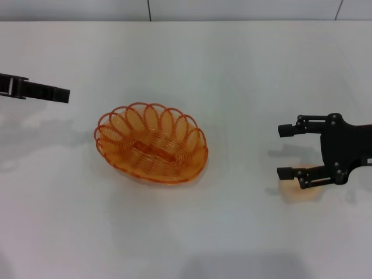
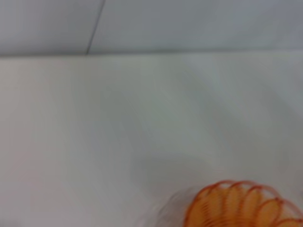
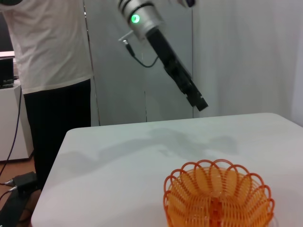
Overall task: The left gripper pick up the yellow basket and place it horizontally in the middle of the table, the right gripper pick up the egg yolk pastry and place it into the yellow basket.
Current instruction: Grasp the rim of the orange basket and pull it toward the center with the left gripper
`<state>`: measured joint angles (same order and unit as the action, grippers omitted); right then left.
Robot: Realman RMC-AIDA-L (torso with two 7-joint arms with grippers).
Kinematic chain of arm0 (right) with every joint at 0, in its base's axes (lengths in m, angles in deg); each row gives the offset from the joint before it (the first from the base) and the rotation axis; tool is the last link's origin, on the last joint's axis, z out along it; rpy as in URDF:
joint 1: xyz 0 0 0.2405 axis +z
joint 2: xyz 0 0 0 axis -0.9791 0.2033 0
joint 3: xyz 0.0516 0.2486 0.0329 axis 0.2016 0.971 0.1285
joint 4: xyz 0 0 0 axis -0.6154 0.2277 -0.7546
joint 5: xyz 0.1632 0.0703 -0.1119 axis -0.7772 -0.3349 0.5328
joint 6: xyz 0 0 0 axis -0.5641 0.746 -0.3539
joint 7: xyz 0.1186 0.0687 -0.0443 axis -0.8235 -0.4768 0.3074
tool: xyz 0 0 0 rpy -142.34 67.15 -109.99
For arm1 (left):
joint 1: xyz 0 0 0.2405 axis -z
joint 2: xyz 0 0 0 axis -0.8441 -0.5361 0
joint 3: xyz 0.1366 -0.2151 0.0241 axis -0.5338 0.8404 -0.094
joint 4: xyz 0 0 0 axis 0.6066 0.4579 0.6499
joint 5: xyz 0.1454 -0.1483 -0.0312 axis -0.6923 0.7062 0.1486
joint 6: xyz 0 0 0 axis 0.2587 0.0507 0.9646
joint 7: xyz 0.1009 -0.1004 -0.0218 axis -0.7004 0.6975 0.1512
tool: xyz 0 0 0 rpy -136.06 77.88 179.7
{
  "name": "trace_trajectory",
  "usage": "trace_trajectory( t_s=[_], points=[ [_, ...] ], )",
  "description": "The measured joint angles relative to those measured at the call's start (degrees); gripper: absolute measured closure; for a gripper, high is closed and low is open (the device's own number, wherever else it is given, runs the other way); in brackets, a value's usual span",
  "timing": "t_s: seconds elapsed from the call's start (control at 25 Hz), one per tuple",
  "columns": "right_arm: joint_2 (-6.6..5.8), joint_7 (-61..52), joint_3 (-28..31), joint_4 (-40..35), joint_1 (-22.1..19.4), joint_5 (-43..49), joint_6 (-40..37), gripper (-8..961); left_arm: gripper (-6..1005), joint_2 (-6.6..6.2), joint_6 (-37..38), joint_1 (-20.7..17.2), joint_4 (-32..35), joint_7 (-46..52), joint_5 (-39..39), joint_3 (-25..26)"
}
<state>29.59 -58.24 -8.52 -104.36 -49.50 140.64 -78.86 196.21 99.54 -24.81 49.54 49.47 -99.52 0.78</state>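
The yellow basket rests upright and empty on the white table, left of the middle. It also shows in the right wrist view, and its rim shows in the left wrist view. My left gripper is at the far left, apart from the basket, shut and empty; the right wrist view shows it above the table. My right gripper is open at the right, well apart from the basket. A pale beige round patch, apparently the egg yolk pastry, shows just beside its near finger, partly hidden.
A person in a white shirt stands beyond the table's far side in the right wrist view. A grey wall runs behind the table's back edge. Bare tabletop lies between the basket and my right gripper.
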Motion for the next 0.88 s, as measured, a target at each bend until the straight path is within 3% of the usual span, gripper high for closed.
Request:
trace_trajectory(
  t_s=[0.28, 0.4, 0.56, 0.88],
  points=[
    [0.41, 1.16, -0.43, -0.43, -0.54, 0.05, -0.43, 148, 273, 0.8, -3.51, 8.05, -7.28, 4.6, -15.96, -4.17],
    [0.69, 1.8, -0.49, -0.52, -0.55, 0.07, -0.66, 148, 274, 2.19, -6.81, 10.85, -11.26, 5.32, -19.08, -5.99],
    [0.84, 2.15, -0.65, -0.54, -0.56, 0.12, -1.04, 148, 276, 3.54, -10.61, 11.85, -12.66, 5.79, -20.04, -7.86],
    [1.01, 2.18, -1.24, -0.54, -0.76, 0.22, -1.82, 149, 279, 4.77, -16.35, 12.96, -17.93, 5.34, -19.98, -8.59]
  ],
)
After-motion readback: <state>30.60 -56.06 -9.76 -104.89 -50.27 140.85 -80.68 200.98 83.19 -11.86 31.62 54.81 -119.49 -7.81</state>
